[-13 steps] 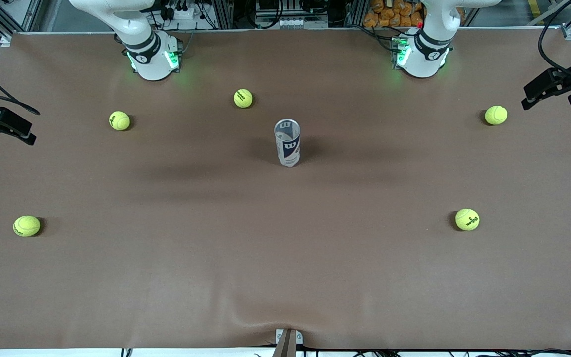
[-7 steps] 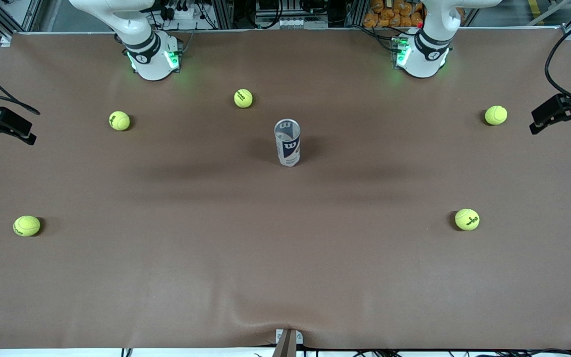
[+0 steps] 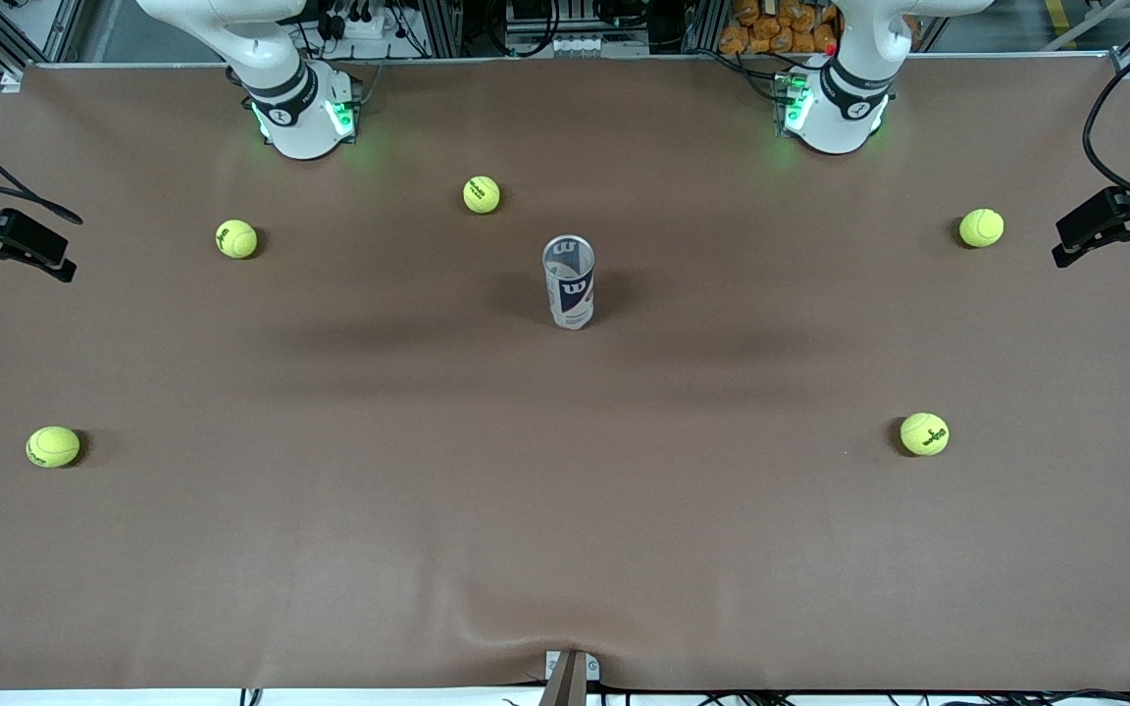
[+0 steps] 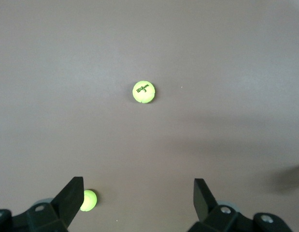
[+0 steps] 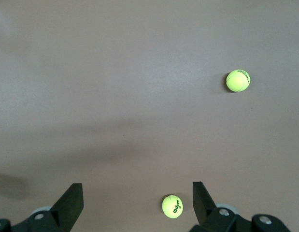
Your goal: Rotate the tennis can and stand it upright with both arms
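The tennis can (image 3: 569, 281) stands upright in the middle of the brown desk (image 3: 565, 510), open silver rim up, logo facing the front camera, and nothing is touching it. It has not budged over the last second.

What has changed is at the desk's edges. The left pincer (image 3: 1114, 224), out over the left arm's end of the desk, has slid further toward the edge and dropped a touch lower in the front view; it now hangs near the tennis ball (image 3: 981, 227) there. In its own wrist view the left pincer (image 4: 138, 195) shows its fingers (image 4: 72, 197) spread wide apart with only bare desk and two balls between them. The right pincer (image 3: 11, 245), over the right arm's end of the desk, has barely shifted. Its wrist view shows the right pincer (image 5: 137, 197) just as wide apart and holding nothing, with a ball (image 5: 172, 206) below it.

In all, five tennis balls lie scattered, one (image 3: 482, 194) nearest the can and farther from the front camera than it.

For the task, this reads as finished: the can is up on its base and both arms have pulled well away, so the retreat looks like a return to rest, not a new approach.
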### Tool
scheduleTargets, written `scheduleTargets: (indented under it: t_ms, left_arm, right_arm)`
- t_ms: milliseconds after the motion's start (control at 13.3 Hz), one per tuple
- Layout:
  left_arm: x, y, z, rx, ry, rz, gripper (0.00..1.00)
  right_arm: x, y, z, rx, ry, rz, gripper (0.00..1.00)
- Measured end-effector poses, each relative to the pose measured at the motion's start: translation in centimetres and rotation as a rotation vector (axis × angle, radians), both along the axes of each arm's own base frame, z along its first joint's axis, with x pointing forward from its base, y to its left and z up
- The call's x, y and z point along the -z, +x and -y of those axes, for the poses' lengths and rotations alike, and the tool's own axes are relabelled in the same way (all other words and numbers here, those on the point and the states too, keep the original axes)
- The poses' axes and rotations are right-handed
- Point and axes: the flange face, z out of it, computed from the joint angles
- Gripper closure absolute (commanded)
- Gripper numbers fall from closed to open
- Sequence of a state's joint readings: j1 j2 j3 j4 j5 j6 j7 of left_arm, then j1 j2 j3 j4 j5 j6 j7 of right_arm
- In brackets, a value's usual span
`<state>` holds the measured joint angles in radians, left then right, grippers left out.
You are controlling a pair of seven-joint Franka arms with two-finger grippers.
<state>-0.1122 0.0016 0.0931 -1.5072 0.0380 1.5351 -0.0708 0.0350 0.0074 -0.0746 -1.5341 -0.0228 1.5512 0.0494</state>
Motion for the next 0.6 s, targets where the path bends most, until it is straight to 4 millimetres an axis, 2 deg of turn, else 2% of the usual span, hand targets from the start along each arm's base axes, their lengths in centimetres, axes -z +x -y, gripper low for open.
scheduleTargets:
  t_ms: [599]
  left_arm:
    - [0.49, -0.17, 0.0, -0.003, -0.011, -0.032, 0.0]
  right_arm:
    - [-0.21, -0.19, -0.07, -0.001, 0.0, -0.006, 0.0]
